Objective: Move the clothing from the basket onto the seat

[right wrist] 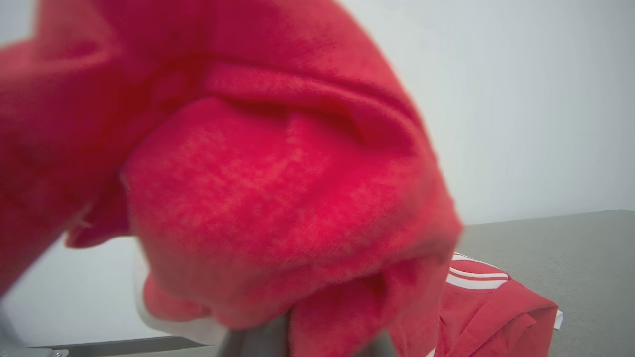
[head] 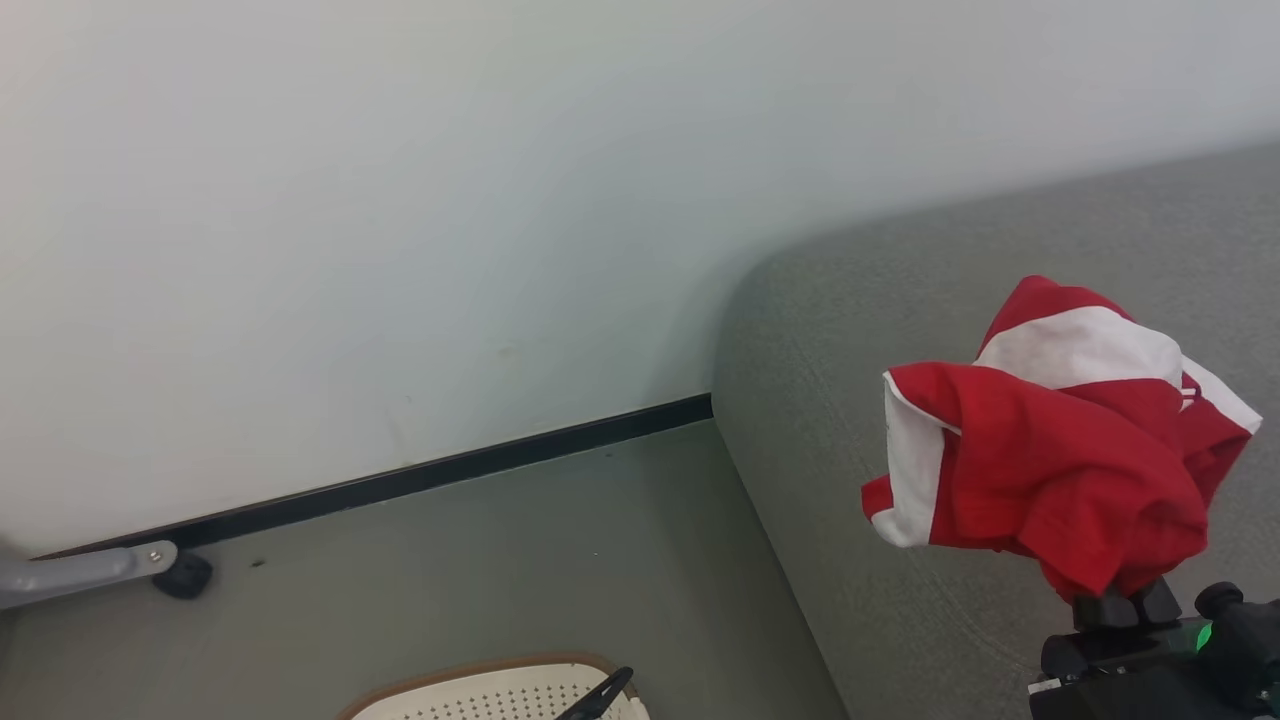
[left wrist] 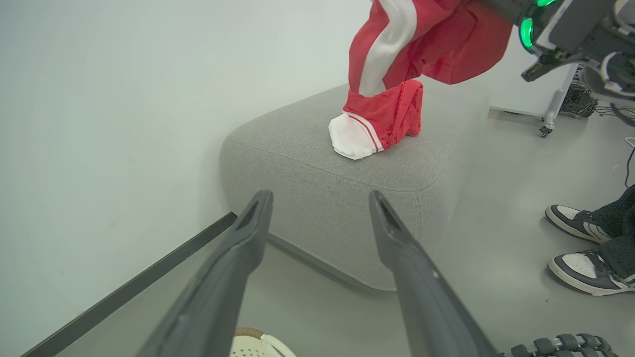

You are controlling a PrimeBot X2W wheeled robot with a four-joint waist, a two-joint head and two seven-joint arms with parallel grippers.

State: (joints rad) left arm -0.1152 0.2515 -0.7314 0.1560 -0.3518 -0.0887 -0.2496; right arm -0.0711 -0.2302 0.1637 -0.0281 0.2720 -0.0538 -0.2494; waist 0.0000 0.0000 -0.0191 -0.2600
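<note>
Clothing (head: 1050, 450) is held in the right gripper (head: 1118, 600), whose jaws are closed almost fully on a bunched fold, the fingers being buried in the fabric. From that grip the garment is seen in the left wrist view to hang downward, its long axis roughly upright, with the seat (head: 850, 330) directly beneath and the lower end clear above the grey cushion near its rounded corner. The coming move is judged to turn on this vertical relation: only a lowering and a release over the cushion seem to be needed, and the right arm is plainly the nearer one. The fabric is soft and crumpled, mostly red, with a broad white panel across the top of the bundle; a folded part on the seat has a white cuff edged in red-and-white stripes, and whether that folded part is a separate piece cannot be told. The left gripper (left wrist: 320, 196) is spread wide with nothing between its fingers, above the basket (head: 470, 668), well apart from the garment.
</note>
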